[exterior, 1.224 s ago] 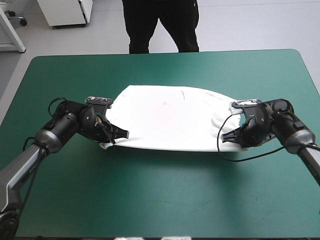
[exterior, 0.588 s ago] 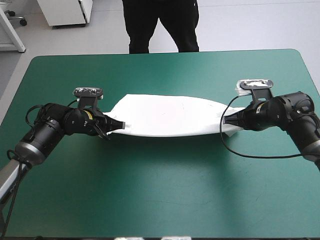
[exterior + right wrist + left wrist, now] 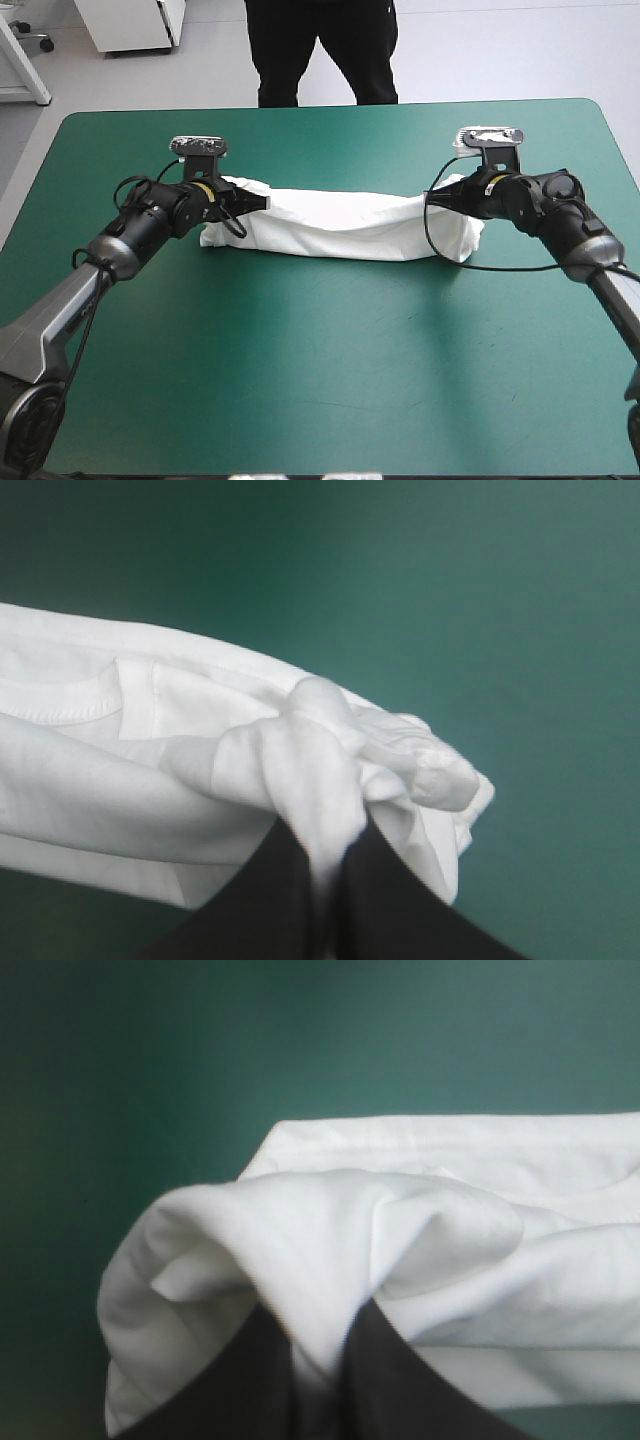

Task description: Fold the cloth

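The T-shirt (image 3: 340,225) lies as a long folded band across the far half of the table (image 3: 320,380), with the left gripper (image 3: 258,201) and right gripper (image 3: 436,197) each pinching one end's top layer. The fold-over looks about complete, though edge alignment is hard to judge. Next, both must let go and back away without dragging cloth.

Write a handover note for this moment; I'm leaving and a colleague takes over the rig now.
Left gripper: shut on the T-shirt at its left end.
Right gripper: shut on its right end.
T-shirt: a long narrow band across the table, toward the far side, between the grippers.
Done: folded lengthwise into layers.
Left: probably fold the band end over end into a compact bundle, then let go.
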`<state>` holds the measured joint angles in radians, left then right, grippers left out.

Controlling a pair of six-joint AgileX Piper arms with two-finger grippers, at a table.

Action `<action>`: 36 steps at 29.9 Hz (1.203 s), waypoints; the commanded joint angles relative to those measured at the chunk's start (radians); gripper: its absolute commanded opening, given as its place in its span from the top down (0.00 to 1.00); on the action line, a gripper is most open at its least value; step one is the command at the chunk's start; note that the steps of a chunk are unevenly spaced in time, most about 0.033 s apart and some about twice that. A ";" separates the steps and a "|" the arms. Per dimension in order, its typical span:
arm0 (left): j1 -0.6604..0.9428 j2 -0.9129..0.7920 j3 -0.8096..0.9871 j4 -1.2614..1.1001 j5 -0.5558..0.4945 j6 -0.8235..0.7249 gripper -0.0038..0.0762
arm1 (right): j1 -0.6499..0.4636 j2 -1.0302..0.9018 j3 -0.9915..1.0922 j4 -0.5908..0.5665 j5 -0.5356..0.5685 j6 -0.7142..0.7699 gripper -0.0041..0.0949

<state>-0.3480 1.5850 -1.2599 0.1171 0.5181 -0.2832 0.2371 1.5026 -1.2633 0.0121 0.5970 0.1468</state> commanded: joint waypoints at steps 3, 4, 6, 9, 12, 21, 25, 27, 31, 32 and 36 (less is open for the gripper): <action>0.003 0.069 -0.093 0.024 -0.139 -0.013 0.96 | -0.024 0.086 -0.122 -0.012 -0.100 0.000 0.98; 0.005 0.089 -0.102 0.033 -0.151 -0.013 0.96 | -0.034 0.109 -0.142 -0.006 -0.100 0.000 0.98; 0.018 0.129 -0.115 0.040 -0.164 -0.013 0.96 | -0.049 0.152 -0.182 -0.006 -0.088 0.000 0.98; 0.049 0.173 -0.128 0.041 -0.163 -0.015 0.96 | -0.069 0.203 -0.224 -0.006 -0.046 0.000 0.97; 0.073 0.197 -0.130 0.013 -0.148 -0.015 0.94 | -0.070 0.240 -0.250 -0.006 0.004 -0.043 0.94; 0.077 0.205 -0.148 0.007 -0.106 -0.004 0.56 | -0.070 0.269 -0.256 0.010 0.070 -0.061 0.46; 0.077 0.178 -0.174 0.009 -0.065 0.008 0.51 | -0.070 0.242 -0.258 -0.012 0.092 -0.061 0.38; 0.077 0.149 -0.186 0.014 -0.065 0.023 0.50 | -0.070 0.213 -0.258 -0.029 0.092 -0.061 0.38; 0.077 0.079 -0.218 0.014 -0.026 0.048 0.46 | -0.073 0.143 -0.258 -0.122 0.105 -0.027 0.38; 0.077 0.058 -0.225 0.014 -0.002 0.048 0.45 | -0.075 0.123 -0.258 -0.152 0.116 -0.012 0.38; 0.075 -0.034 -0.243 -0.015 0.113 0.048 0.45 | -0.083 0.045 -0.258 -0.222 0.181 0.028 0.38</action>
<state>-0.2687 1.6602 -1.4603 0.1220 0.5965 -0.2362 0.1660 1.6439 -1.4846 -0.1489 0.7757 0.1513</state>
